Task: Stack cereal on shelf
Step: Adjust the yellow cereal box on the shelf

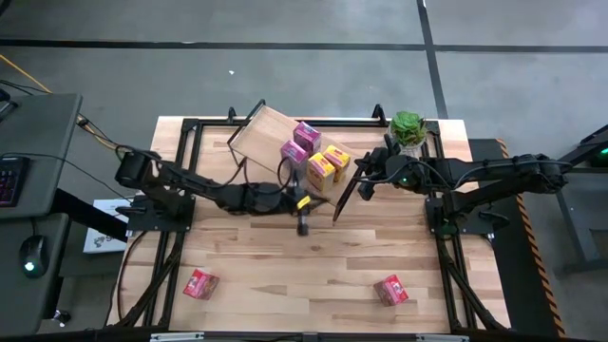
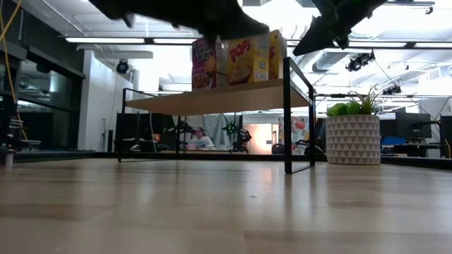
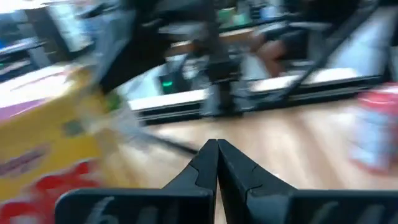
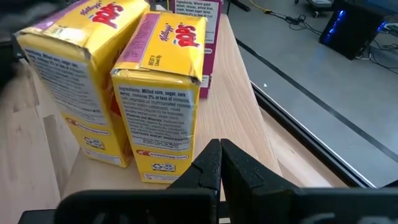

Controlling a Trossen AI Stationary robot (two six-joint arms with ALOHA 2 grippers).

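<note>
The shelf stands at the table's far middle, its wooden plank on black wire end frames. Two magenta cereal boxes and two yellow ones stand upright on the plank. Two red boxes lie on the table near its front edge. My left gripper is shut and empty, just in front of the yellow boxes. My right gripper is shut and empty over the shelf's right end, its tips just short of the nearer yellow box.
A potted green plant in a white pot stands at the far right, beside the shelf's right end. The table's middle and front, between the two red boxes, is bare wood.
</note>
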